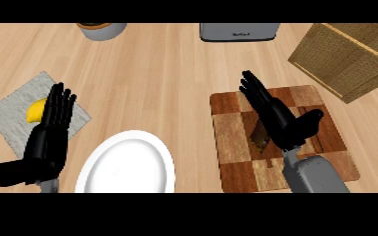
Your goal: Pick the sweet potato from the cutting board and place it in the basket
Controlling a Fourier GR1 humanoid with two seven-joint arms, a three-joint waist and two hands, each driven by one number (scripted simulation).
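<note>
A brown sweet potato lies on the checkered wooden cutting board at the right, mostly hidden under my right hand. My right hand hovers over it with fingers straight and thumb spread, open. The woven basket stands at the far right, beyond the board. My left hand stays open at the lower left, fingers up, resting.
A white plate sits at the lower middle. A grey cloth at the left holds a yellow item. A grey toaster and a grey pot stand along the back edge.
</note>
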